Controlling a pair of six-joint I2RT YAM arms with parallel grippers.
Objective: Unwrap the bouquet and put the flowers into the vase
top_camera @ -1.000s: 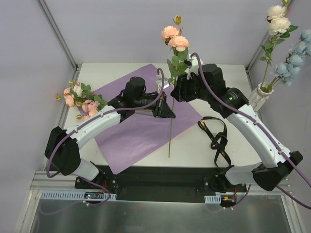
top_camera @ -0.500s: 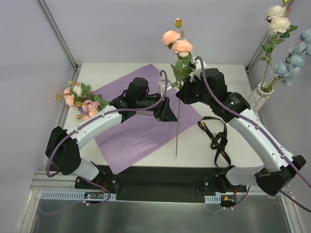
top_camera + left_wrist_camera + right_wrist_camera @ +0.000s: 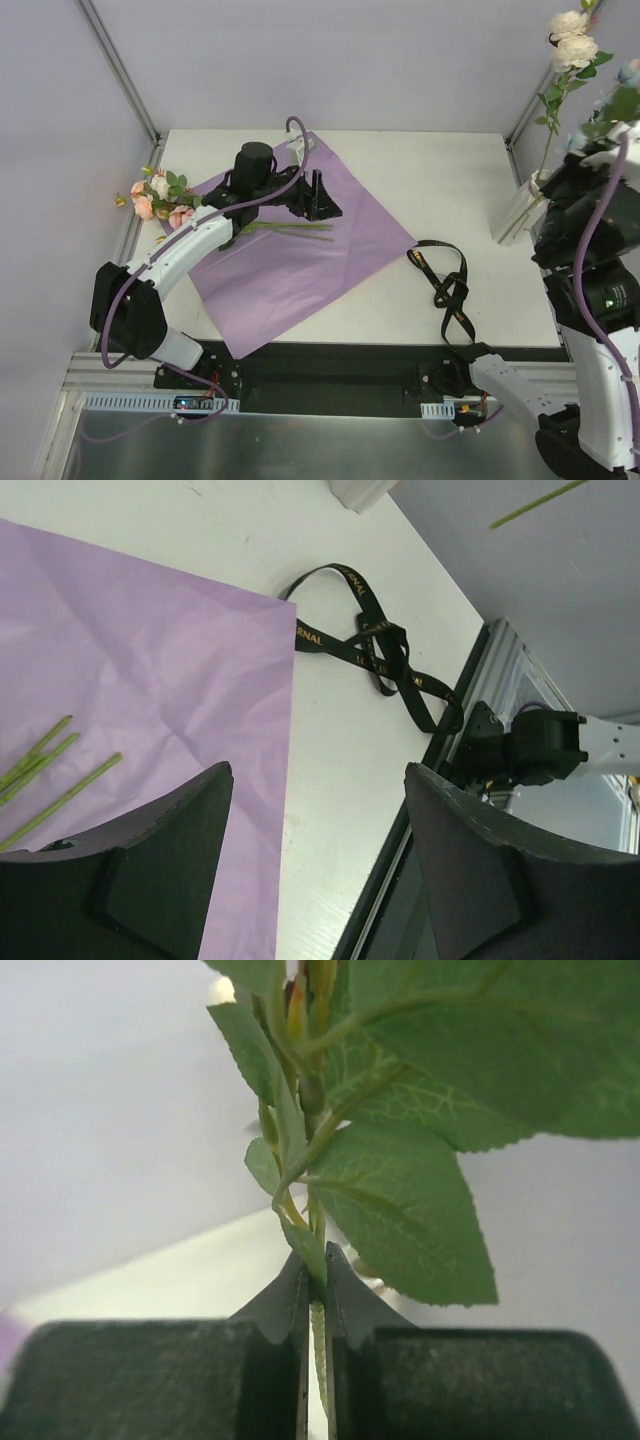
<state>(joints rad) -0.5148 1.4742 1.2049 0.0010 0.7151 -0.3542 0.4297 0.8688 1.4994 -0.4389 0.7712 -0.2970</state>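
Note:
The purple paper (image 3: 300, 250) lies flat and unwrapped on the table. Several flowers (image 3: 160, 198) rest at its left corner, with their green stems (image 3: 285, 228) running under my left gripper (image 3: 320, 198). That gripper is open and empty above the paper (image 3: 150, 670), jaws wide apart (image 3: 318, 770). My right gripper (image 3: 315, 1265) is shut on a leafy green flower stem (image 3: 400, 1200), held high at the far right. The leaves (image 3: 615, 105) show above the cream vase (image 3: 515, 215), which the right arm partly hides. White flowers (image 3: 572, 45) stand in the vase.
The black ribbon (image 3: 445, 278) lies loose on the table right of the paper, also in the left wrist view (image 3: 375, 645). Grey enclosure walls and metal posts close in the table. The right arm (image 3: 590, 230) rises along the right edge.
My right arm carried the peach rose stem from the table's middle up to the far right by the vase. My left gripper opened, let go of the stem and drew back left.

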